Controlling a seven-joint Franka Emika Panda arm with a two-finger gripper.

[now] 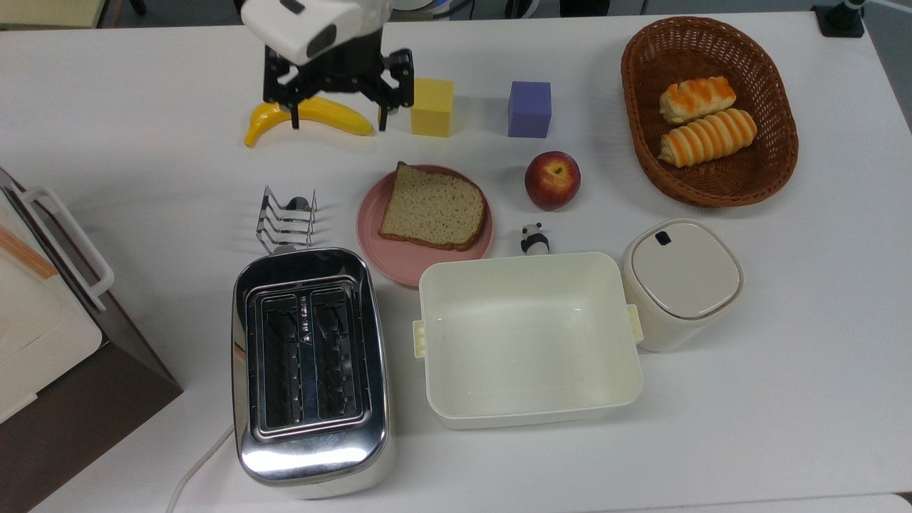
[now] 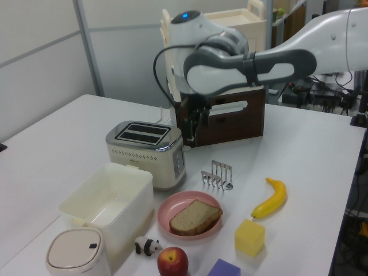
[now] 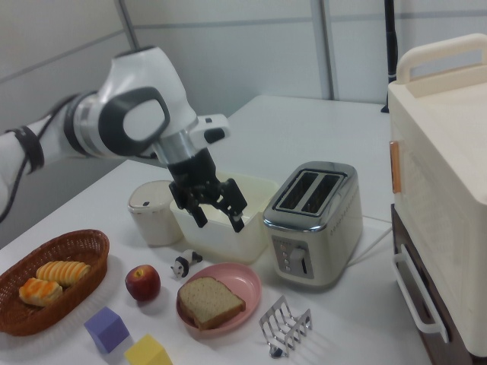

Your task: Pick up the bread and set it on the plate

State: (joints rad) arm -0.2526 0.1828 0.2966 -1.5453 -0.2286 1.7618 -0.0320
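- Hand [image 1: 337,121]: empty, its two black fingers spread wide and pointing down, raised above the desk [image 1: 784,399]; in the top view it hangs over the banana [image 1: 313,117], clear of the plate.
- Bread [image 1: 433,215]: one slice of brown wholemeal, lying flat on the pink plate [image 1: 377,246]; in the top view it covers the plate's right and upper part, the crust reaching close to the rim there.
- Step in hand: judged from the slice's position and the empty hand, the placing is done and the arm is at the retreat stage; the next move calls only for a clear lift away, with nothing left to grasp.
- Near the plate: one toast rack [image 1: 286,219] on the top view's left, one chrome two-slot toaster [image 1: 310,370] below it, one red apple [image 1: 552,179] on the top view's right, one small panda figure [image 1: 534,239] just beside the plate's rim.
- Further out: one cream rectangular tub [image 1: 531,342], empty; one lidded cream canister [image 1: 680,285]; one yellow block [image 1: 432,107]; one purple block [image 1: 530,109].
- Far corner, the top view's upper right: one wicker basket [image 1: 641,142] holding two orange-striped rolls [image 1: 705,137].
- The top view's left edge: one cream and brown cabinet [image 1: 43,335] with a white handle.
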